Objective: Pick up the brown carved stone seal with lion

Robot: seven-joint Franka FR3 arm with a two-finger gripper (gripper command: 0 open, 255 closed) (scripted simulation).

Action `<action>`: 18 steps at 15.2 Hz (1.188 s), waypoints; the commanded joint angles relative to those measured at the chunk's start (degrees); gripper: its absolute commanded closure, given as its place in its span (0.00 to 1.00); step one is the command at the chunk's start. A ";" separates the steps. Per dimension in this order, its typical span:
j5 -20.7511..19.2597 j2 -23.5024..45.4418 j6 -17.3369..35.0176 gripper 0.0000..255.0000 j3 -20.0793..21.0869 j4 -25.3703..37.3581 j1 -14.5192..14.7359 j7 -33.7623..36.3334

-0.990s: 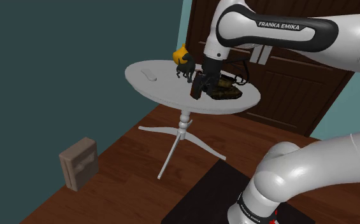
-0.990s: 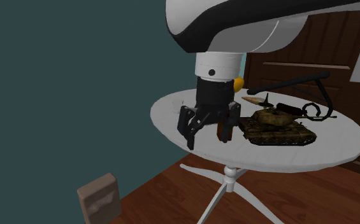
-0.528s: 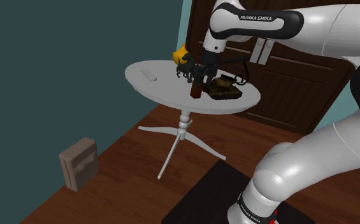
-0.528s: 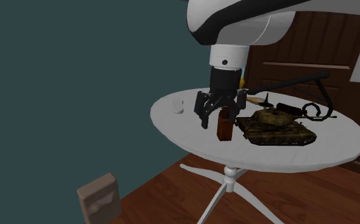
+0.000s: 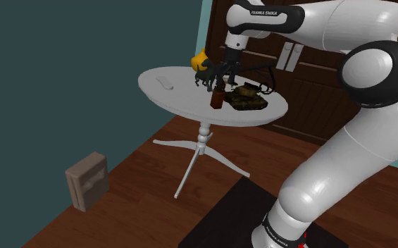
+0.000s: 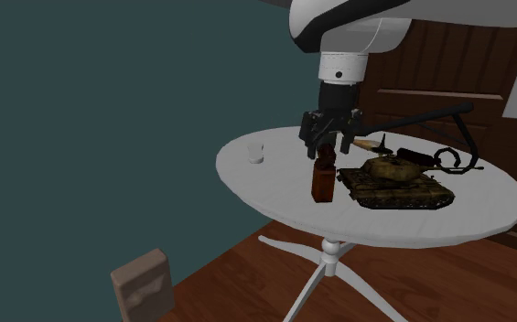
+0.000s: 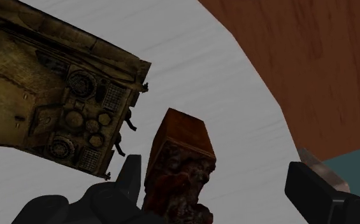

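The gripper (image 6: 328, 146) has swung above the brown seal (image 6: 321, 181) beside the toy tank (image 6: 398, 185), fingers spread, nothing gripped; descent seems next.

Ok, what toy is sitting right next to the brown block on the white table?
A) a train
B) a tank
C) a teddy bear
B: a camouflage tank stands right beside the brown carved seal on the round white table.
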 commanded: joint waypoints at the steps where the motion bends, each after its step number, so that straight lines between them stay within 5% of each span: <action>1: 0.41 3.03 -0.68 0.00 -0.99 3.85 -0.37 -1.59; 10: 0.16 2.01 5.27 0.00 -0.99 -3.10 -0.47 -1.46; 11: 0.13 1.92 5.30 1.00 -0.98 -3.21 -0.47 -1.45; 18: 0.15 1.99 5.35 1.00 -0.97 -3.19 -0.46 -1.43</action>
